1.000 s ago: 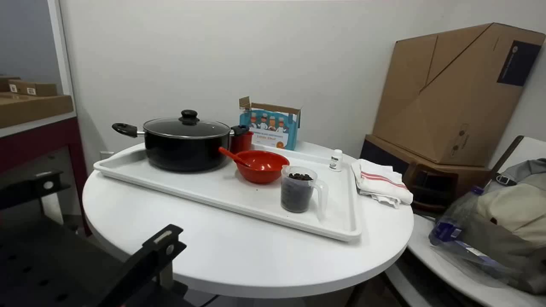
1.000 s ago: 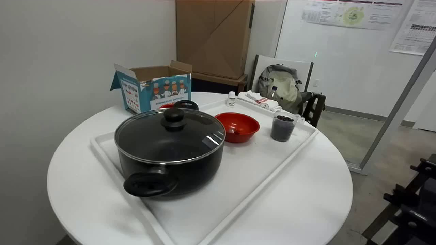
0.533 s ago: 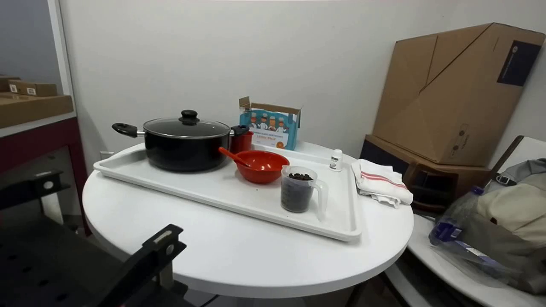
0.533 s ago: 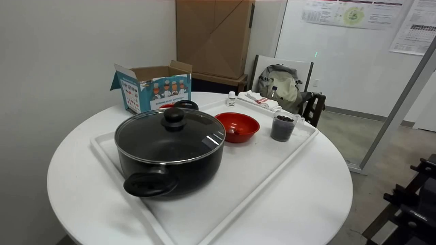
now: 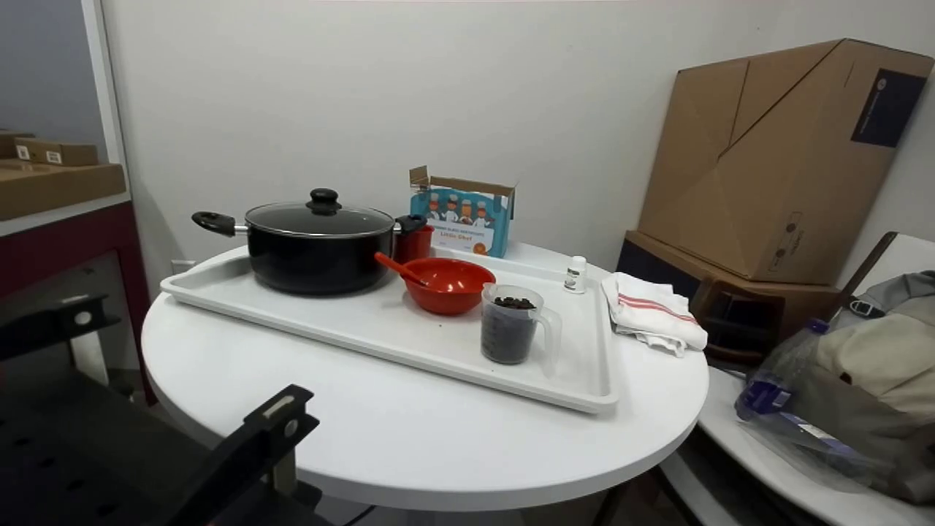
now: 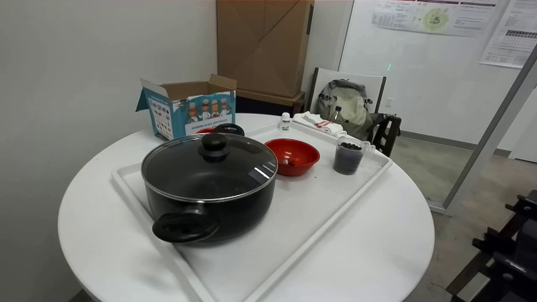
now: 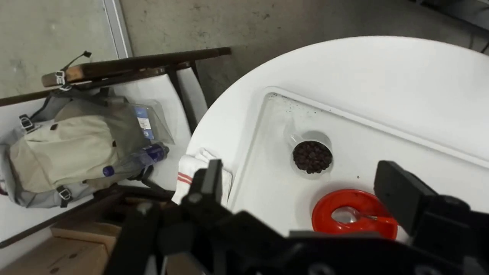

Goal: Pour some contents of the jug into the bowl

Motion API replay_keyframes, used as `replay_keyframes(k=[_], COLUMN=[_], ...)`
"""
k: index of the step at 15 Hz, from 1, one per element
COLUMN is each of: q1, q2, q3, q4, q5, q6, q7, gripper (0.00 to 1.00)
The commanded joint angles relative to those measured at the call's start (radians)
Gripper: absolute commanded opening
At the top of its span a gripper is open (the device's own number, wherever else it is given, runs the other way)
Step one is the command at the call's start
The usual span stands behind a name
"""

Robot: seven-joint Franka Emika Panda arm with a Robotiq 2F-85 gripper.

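The jug (image 5: 509, 329) is a clear measuring cup filled with dark beans, upright on the tray with its handle to the right; it also shows in an exterior view (image 6: 349, 157) and in the wrist view (image 7: 312, 157). The red bowl (image 5: 449, 288) sits close beside it, with a red-handled spoon in it; it also shows in an exterior view (image 6: 293, 155) and in the wrist view (image 7: 330, 204). My gripper (image 7: 301, 166) is wide open and empty above the tray, the jug and bowl showing between its fingers. One finger hides part of the bowl. The gripper is out of both exterior views.
A black lidded pot (image 5: 321, 256) stands on the white tray (image 5: 387, 351) beside the bowl, with a red cup (image 5: 416, 243) behind it. A small white bottle (image 5: 575, 275), a folded towel (image 5: 650, 310) and an open blue box (image 5: 467, 219) stand around the table (image 5: 409, 438).
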Motion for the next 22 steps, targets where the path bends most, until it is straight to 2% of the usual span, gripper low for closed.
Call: replay_keyframes(k=[1,5,8,16,22], q1=[0.022,0.019,0.011,-0.015,-0.013], q2=[0.161,0.339,0.469,0.723,0.862], q3=[-0.069,-0.098,-0.087,-0.024,-0.006], q4=[0.131,0.260,0.356,0.502,0.520], q5=[-0.020,0.021,0.057,0.125,0.026], q6=[0.033,0.052,0.049,0.042,0.052], q7=[-0.183,-0.331,-0.413,-0.412,-0.380], gripper=[1.00,1.00,1.00,1.00,1.00])
